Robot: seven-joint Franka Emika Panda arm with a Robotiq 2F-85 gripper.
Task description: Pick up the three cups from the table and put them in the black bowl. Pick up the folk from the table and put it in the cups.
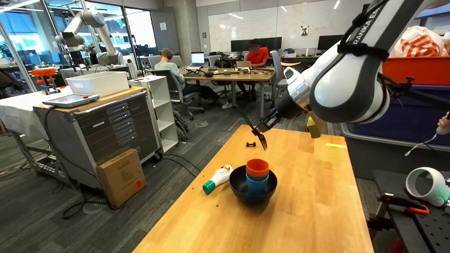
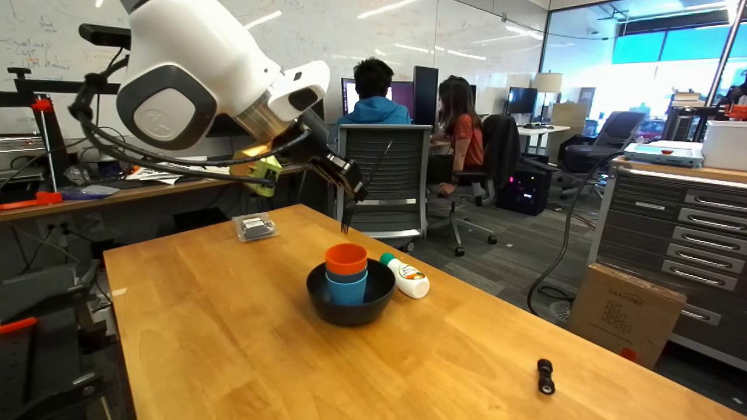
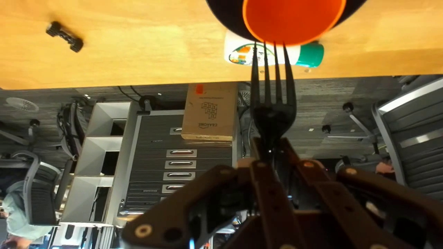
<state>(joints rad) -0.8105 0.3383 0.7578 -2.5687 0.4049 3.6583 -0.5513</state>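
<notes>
White arm [image 1: 337,88] slants downward, gripper [image 1: 259,130] pinching the tilted fork [image 3: 273,116] tines-down.

Arm [image 1: 346,84] aloft, wrist [image 1: 298,90] at a downward slant, jaws almost together.

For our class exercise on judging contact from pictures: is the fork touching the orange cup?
Apart. Both exterior views show it: the tines of the fork stop short of the orange cup, with a strip of table showing between.
</notes>
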